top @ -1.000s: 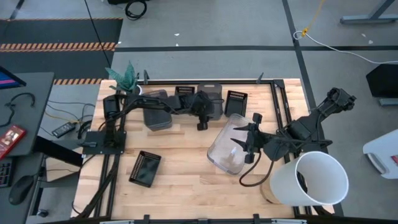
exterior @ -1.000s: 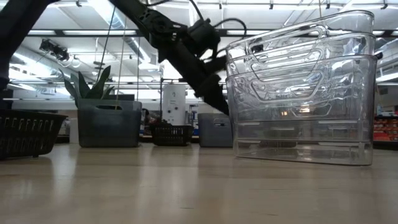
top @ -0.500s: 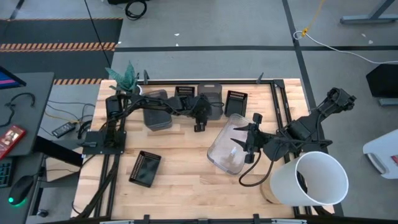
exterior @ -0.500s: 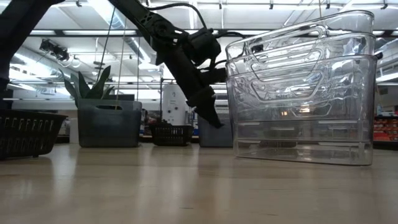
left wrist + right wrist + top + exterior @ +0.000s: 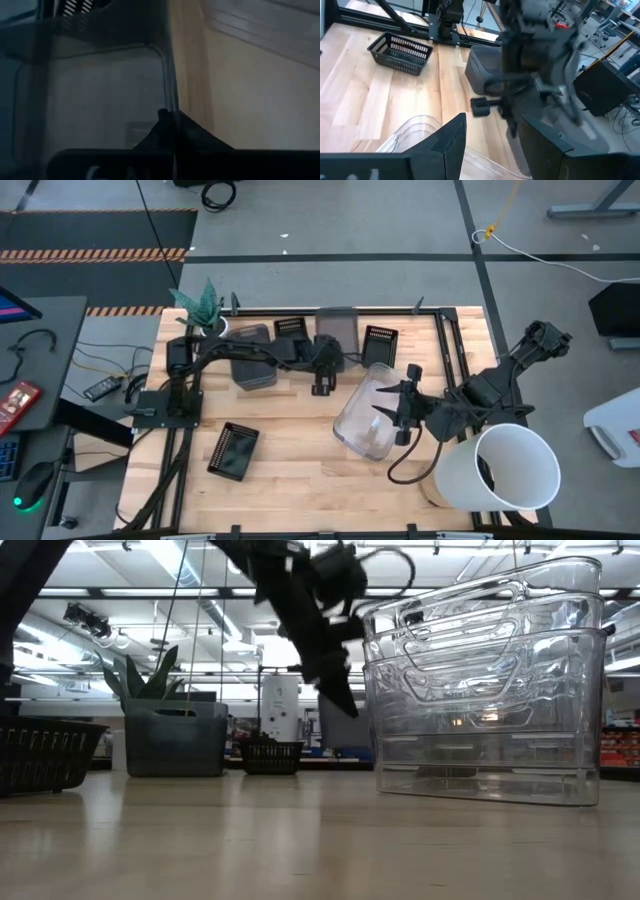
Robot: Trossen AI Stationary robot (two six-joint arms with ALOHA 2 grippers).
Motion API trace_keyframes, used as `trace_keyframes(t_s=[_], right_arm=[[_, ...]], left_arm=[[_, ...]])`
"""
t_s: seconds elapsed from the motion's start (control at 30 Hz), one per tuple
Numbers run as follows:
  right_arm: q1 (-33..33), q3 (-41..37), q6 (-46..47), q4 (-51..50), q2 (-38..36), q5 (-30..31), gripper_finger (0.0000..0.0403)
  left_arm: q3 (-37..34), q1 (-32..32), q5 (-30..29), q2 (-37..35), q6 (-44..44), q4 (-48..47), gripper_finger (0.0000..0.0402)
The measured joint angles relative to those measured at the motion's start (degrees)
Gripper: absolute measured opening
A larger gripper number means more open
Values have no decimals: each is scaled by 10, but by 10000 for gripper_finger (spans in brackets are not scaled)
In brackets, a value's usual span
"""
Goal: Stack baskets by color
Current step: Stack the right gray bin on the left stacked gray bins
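Left gripper (image 5: 322,385): fingers pinched closed on the thin side wall of a smoky grey basket (image 5: 337,330), one finger inside, one outside, as the left wrist view shows (image 5: 172,127). A rim pinch suits a lift; in the low view the basket (image 5: 335,730) appears clear of the bench (image 5: 290,480), though the contact line is hard to see. Judgement: it is meant for the second grey basket (image 5: 252,358), which sits just to the left near the back edge.

Right gripper (image 5: 404,408): fingers apart, hanging at the rim of the nested clear baskets (image 5: 370,415), mid-bench. Nothing visibly held; the arm seems to wait there.

Black slotted baskets are not yet gathered: one (image 5: 292,327) between the two greys at the back, one (image 5: 380,338) right of the held basket, one (image 5: 233,450) alone toward the front left.

In the way: the back black basket lies close to the path leftward, so the carry likely needs height. The potted plant (image 5: 203,305) stands at the back left corner, beyond the target. The white bucket (image 5: 500,470) is at front right, well apart.
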Motion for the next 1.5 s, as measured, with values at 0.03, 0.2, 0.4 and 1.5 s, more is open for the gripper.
trace_keyframes(t_s=[0.03, 0.2, 0.4, 1.5], right_arm=[[3, 0, 0, 0, 0, 0, 183], [14, 0, 1, -1, 0, 1, 183], [36, 0, 5, -4, 0, 0, 183], [46, 0, -16, 32, 0, 6, 183]], left_arm=[[12, -5, -6, -6, -4, -28, 3], [67, -37, -48, -47, -48, -150, 2], [32, -64, -68, -146, -130, -258, 1], [-301, -125, -120, -476, -329, -336, 0]])
